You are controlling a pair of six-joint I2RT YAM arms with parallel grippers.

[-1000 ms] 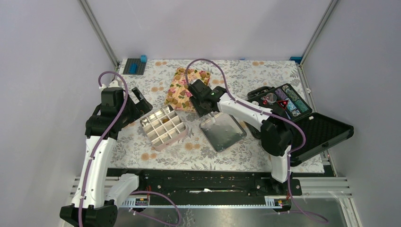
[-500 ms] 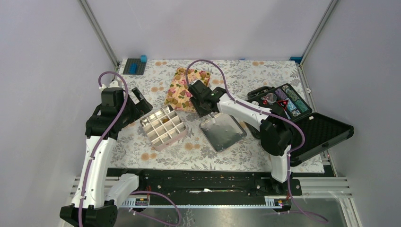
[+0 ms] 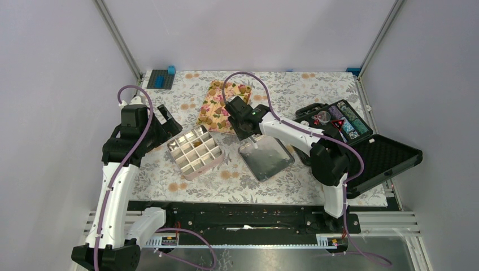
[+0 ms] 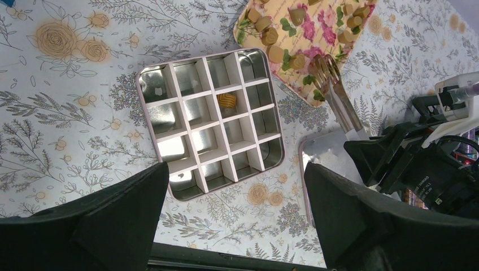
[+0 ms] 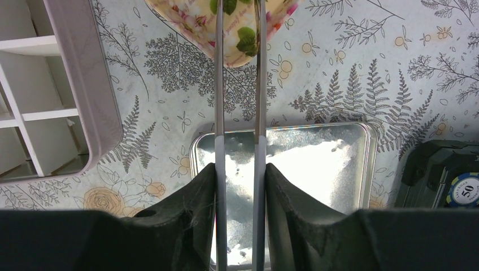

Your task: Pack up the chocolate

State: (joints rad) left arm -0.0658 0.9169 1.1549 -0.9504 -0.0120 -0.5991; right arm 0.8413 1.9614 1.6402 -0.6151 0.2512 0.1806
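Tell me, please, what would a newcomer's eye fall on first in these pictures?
The flowered tray at the far middle of the table stands out, strewn with golden-brown chocolate lumps. The right gripper clasps metal tongs whose tips reach over the tray's near edge. Left of centre, the divided tin holds a single chocolate in a middle cell, and the left gripper hovers above it, fingers wide open.

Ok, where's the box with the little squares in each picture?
Top external: divided tin, left of centre.
Left wrist: divided tin fills the middle.
Right wrist: only its corner, at the left edge.
Shared landmark: the flowered tray, beside the tin in all three.
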